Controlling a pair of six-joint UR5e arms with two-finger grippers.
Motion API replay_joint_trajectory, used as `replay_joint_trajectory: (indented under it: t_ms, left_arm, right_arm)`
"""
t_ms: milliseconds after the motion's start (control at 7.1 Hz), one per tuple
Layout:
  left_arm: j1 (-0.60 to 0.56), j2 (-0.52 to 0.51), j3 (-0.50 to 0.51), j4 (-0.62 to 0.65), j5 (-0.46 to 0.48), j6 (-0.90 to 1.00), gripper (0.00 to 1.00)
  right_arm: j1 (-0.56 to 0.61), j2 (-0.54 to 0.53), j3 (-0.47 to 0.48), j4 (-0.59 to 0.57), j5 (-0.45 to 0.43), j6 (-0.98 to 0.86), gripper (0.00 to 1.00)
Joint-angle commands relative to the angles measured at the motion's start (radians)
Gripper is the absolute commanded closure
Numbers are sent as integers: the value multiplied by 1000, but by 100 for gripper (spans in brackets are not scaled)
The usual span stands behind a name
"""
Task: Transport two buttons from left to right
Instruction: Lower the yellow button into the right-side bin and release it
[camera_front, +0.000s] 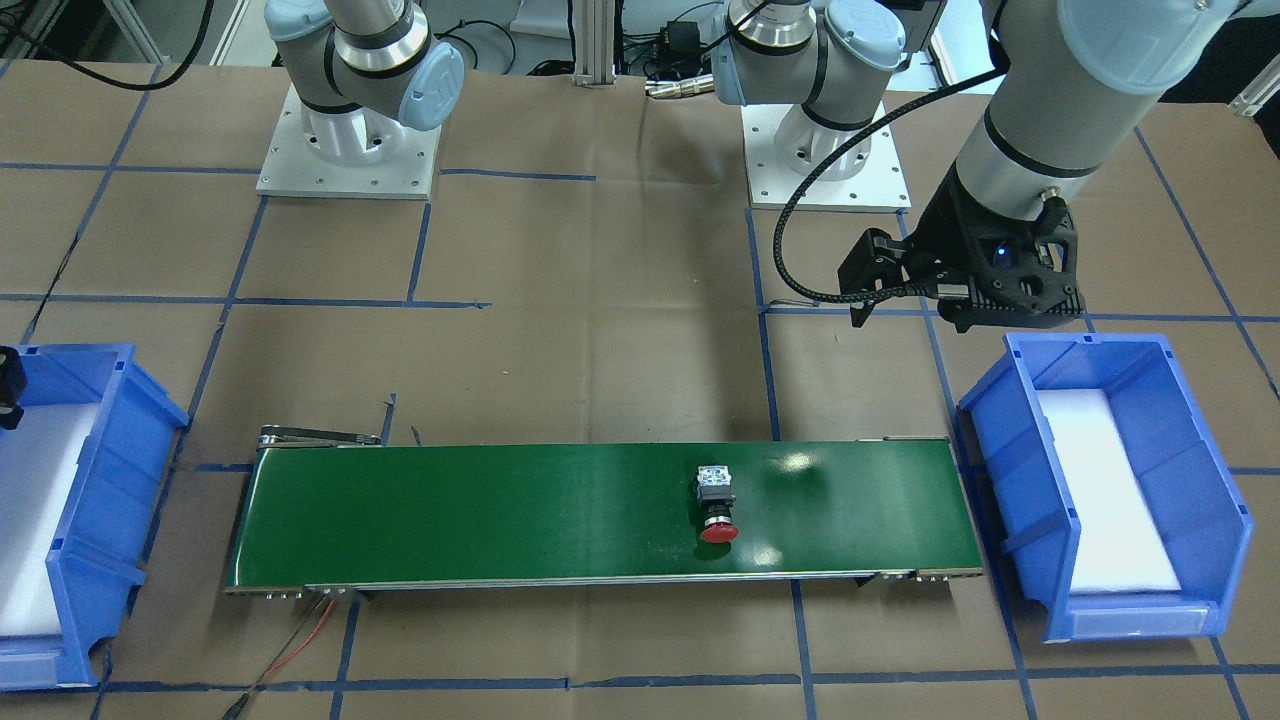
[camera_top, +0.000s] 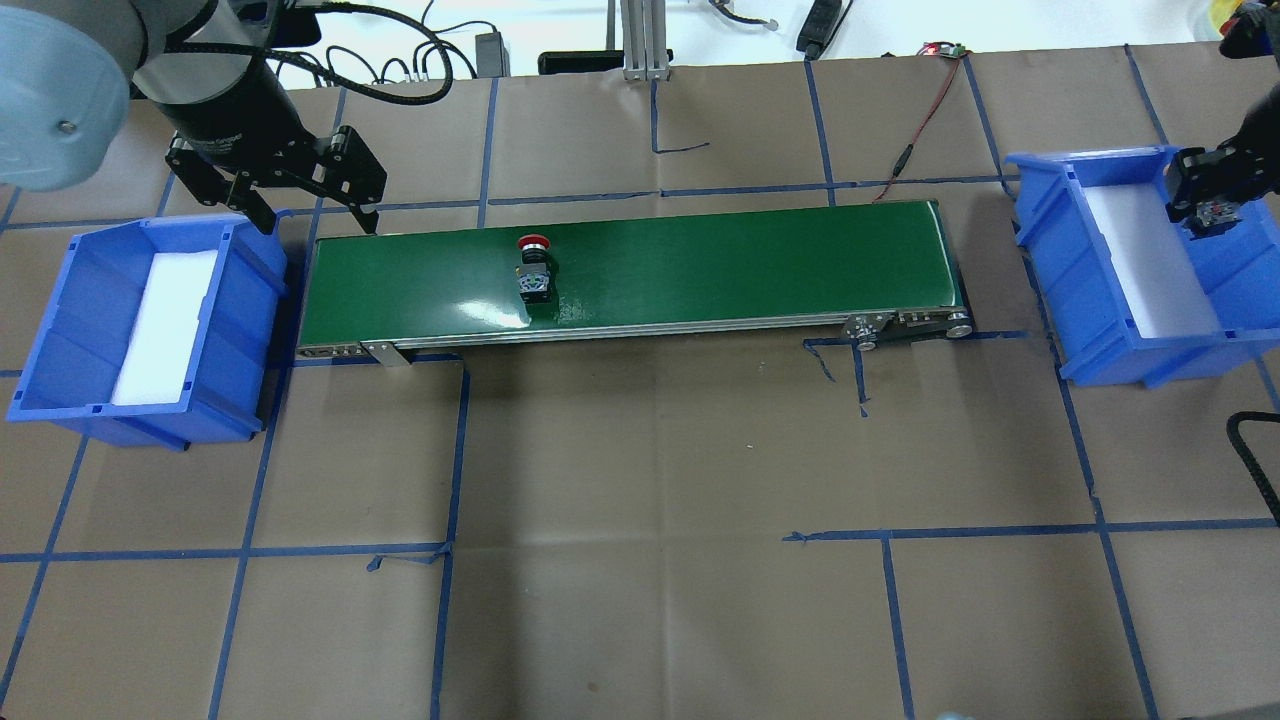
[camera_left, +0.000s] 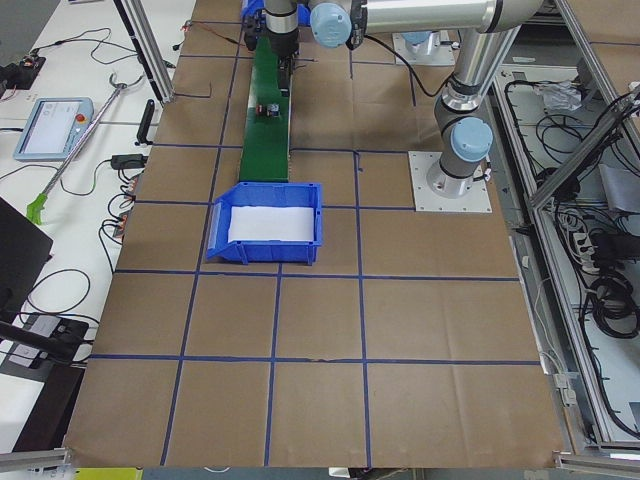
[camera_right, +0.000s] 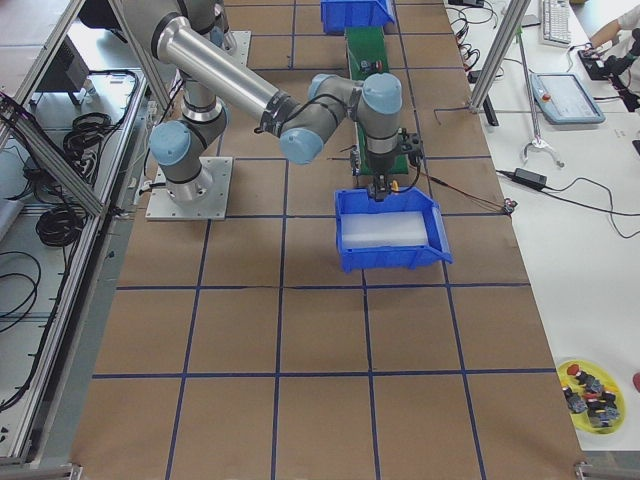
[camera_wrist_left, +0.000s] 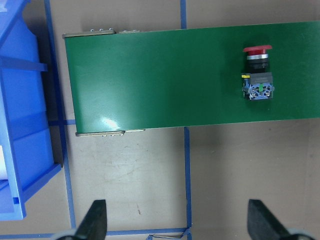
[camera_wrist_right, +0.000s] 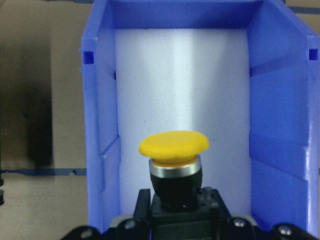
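At the overhead view's right edge the right gripper (camera_top: 1208, 195) hangs over the blue bin (camera_top: 1150, 358), jaws clamped on the yellow button (camera_wrist_right: 174, 147), likely to drop it in, while the red button (camera_top: 533, 268) lies left of centre on the green belt (camera_top: 720, 262), and the left gripper (camera_top: 318, 220) hovers upper left, jaws wide and empty.

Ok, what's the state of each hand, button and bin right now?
Left hand: open, empty, hovering by the green conveyor belt's left end.
Right hand: shut on the yellow-capped push button.
Yellow-capped push button: gripped, held over the right blue plastic bin.
Red-capped push button: loose, lying on its side on the belt.
Left blue plastic bin: no button inside.
Right blue plastic bin: no button inside.
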Motion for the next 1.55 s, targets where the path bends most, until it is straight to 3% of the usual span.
replay_joint_trajectory:
  t_ms: [0, 704, 845, 986, 1126, 1408]
  left_arm:
    - [1, 0, 0, 0, 0, 0, 0]
    - [1, 0, 0, 0, 0, 0, 0]
    - [1, 0, 0, 0, 0, 0, 0]
    - [1, -1, 0, 0, 0, -1, 0]
    - [-1, 0, -1, 0, 0, 0, 0]
    - [1, 0, -1, 0, 0, 0, 0]
  right_arm:
    - [-28, 81, 68, -121, -4, -9, 97]
    - [-51, 152, 102, -113, -27, -8, 94]
    - [-51, 166, 101, -116, -50, -6, 76]
    - [-51, 167, 101, -119, -46, -3, 29]
    - [-50, 167, 101, -118, -37, 1, 1]
    - [-50, 163, 93, -112, -38, -2, 0]
